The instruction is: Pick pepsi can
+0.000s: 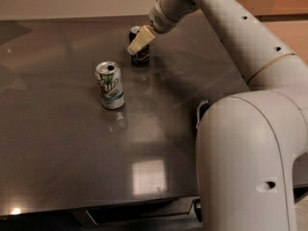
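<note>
Camera view: gripper point(140, 41) right at the pepsi can point(141, 58)

That pepsi can stands upright at the far side of the dark table point(57, 143), with the gripper covering its upper front. The gripper is mostly open; can't tell whether it's got hold of anything. White-and-green can point(109, 85) stands nearer, to the left, apart.

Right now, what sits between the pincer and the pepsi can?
Nothing. In the camera view the pincer overlaps the pepsi can at its upper part, with no other object between them. The white-and-green can stands apart, nearer the camera.
</note>
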`<action>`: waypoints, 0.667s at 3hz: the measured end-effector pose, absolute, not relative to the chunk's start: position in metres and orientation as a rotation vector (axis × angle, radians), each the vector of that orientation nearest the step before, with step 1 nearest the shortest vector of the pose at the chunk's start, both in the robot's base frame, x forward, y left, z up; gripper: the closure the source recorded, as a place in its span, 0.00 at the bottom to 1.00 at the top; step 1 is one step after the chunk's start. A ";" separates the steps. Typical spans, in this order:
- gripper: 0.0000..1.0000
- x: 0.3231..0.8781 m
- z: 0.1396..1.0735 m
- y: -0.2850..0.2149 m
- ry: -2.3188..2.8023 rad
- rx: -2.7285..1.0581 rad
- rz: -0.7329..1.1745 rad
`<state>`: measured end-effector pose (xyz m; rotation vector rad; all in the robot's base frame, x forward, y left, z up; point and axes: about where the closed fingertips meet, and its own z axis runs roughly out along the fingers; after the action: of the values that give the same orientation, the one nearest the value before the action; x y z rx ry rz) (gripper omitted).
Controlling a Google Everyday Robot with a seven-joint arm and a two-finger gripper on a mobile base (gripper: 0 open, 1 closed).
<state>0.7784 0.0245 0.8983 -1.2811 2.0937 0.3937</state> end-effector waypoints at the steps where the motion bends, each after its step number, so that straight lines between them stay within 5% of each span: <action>1: 0.39 0.777 0.898 0.025 2.090 -1.280 0.420; 2: 0.61 0.773 0.899 0.020 2.094 -1.274 0.457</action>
<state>0.7732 0.0202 0.8986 -1.2741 2.0939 0.4566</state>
